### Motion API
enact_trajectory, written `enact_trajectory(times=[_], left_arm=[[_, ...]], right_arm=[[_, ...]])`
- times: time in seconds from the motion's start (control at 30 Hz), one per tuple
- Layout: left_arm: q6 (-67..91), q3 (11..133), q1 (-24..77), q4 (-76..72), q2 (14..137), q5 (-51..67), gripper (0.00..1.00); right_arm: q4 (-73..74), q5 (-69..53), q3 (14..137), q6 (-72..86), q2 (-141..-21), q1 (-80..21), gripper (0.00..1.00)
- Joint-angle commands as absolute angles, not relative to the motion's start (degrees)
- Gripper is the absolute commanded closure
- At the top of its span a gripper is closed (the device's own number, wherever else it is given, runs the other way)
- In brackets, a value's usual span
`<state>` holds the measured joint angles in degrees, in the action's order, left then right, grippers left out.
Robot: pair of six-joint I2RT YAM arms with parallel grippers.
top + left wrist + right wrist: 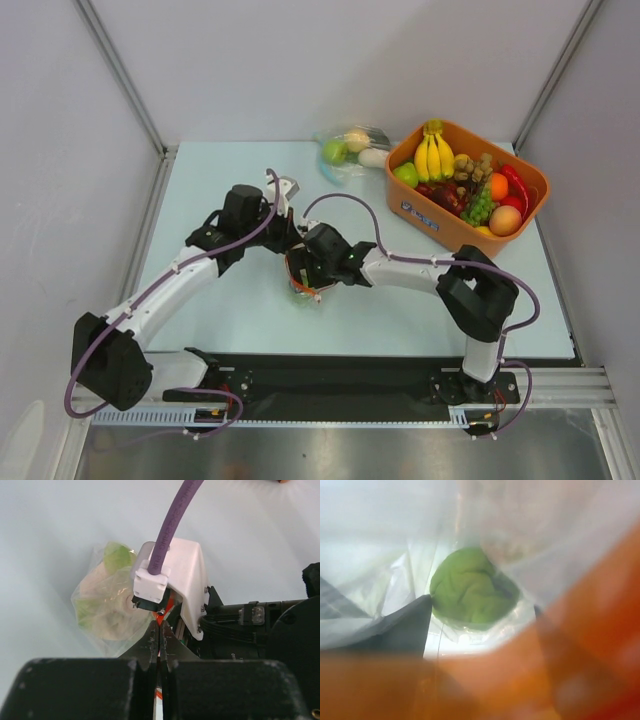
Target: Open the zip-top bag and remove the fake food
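Pale blue-green tabletop (230, 330) runs from the arm bases at six o'clock to the white walls. At its centre your two arms meet over the crinkly clear plastic zip-top bag (107, 605), which hangs from your left gripper. Your left gripper (159, 630) has its fingers pressed together on the bag's orange-red zip strip (161, 616). Your right gripper (303, 274) comes to the bag's mouth from three o'clock. Its wrist view shows one dark finger (405, 625) at the left and a sliver of the other at the right, so they stand wide apart. Beyond them a crumpled green piece of fake food (470, 587) lies inside the plastic. At twelve o'clock sits a second clear bag with a green apple (348, 150). At one o'clock stands an orange plastic bin (440, 225) of toy fruit, a yellow banana bunch (434, 152) among it.
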<state>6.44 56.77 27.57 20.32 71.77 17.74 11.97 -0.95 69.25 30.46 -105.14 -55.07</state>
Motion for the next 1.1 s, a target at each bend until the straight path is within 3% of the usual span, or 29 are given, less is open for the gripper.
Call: enact_trajectory(times=[0.0,0.23,0.27,0.3,0.4,0.5,1.07], left_arm=[[6.3,56.9,27.2,16.2,69.1,18.8,1.0],[6.3,56.9,27.2,16.2,69.1,18.9,1.0],[6.3,56.9,27.1,16.2,69.3,18.9,1.0],[6.2,56.8,27.0,16.3,69.3,19.0,1.0],[6.2,56.8,26.6,16.3,69.3,18.9,1.0],[6.2,56.6,26.5,16.4,69.3,18.8,1.0],[6.3,56.2,26.3,16.2,70.5,19.9,1.0]], right_arm=[[12.2,-1.1,69.3,31.0,-107.7,-56.2,0.12],[10.6,-1.3,69.1,30.9,-109.8,-56.2,0.17],[10.5,-1.5,69.1,30.6,-109.9,-56.2,0.2],[10.6,-1.4,69.0,30.7,-110.0,-56.2,0.31],[10.9,-0.4,68.1,30.4,-108.0,-56.1,0.48],[12.1,1.8,67.2,29.8,-105.6,-55.6,0.56],[18.8,9.1,65.0,28.7,-91.4,-55.0,0.58]])
